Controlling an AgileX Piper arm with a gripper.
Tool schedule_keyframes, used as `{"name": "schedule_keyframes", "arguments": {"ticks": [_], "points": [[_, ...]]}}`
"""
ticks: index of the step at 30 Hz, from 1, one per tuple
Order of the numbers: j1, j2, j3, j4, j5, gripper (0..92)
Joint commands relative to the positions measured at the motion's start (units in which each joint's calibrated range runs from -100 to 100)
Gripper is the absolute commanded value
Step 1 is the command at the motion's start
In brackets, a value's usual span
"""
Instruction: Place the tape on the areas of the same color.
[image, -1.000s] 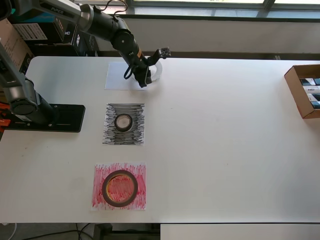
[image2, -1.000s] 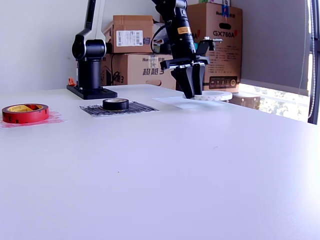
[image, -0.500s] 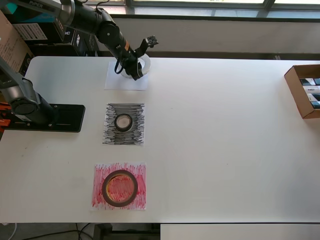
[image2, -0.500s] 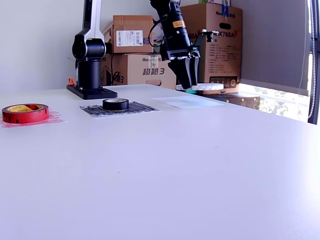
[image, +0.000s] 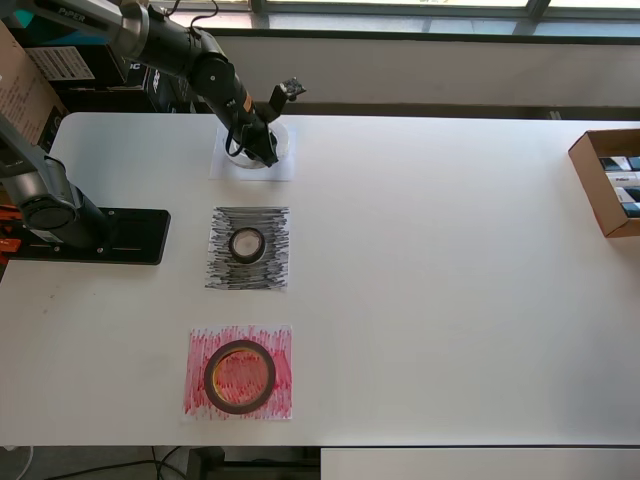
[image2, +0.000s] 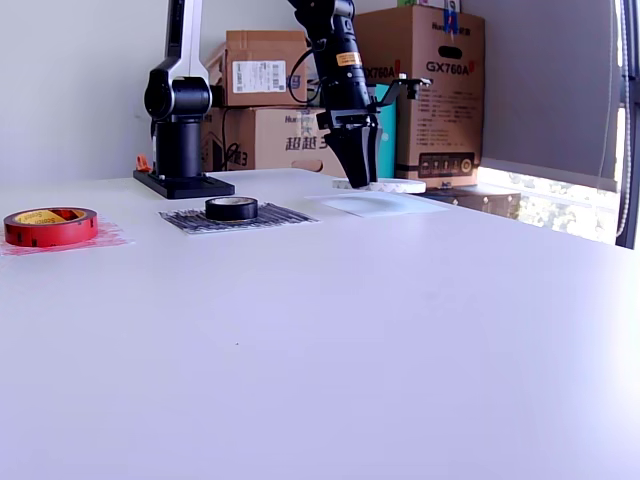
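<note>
From overhead I see three sheets in a column on the tabletop (image: 450, 300)'s left half. The far sheet (image: 225, 165) lies under the pincer (image: 262, 152) and its ring (image: 283, 140). The middle sheet (image: 248, 248) carries the small roll (image: 247, 243). The near sheet (image: 238, 372) carries the large roll (image: 240, 376). An arm base (image: 90, 236) stands left of the middle sheet, and a box (image: 610, 180) sits at the right edge.

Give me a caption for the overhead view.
Gripper holds white tape over the white sheet; black and red rolls sit on matching sheets.
</note>
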Motion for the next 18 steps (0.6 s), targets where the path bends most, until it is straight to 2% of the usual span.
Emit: {"name": "schedule_keyframes", "arguments": {"ticks": [1, 18], "points": [[-0.3, -0.1, 0.2, -0.2, -0.5, 4.8], [1.0, 0.7, 1.6, -0.3, -1.6, 4.9]]}}
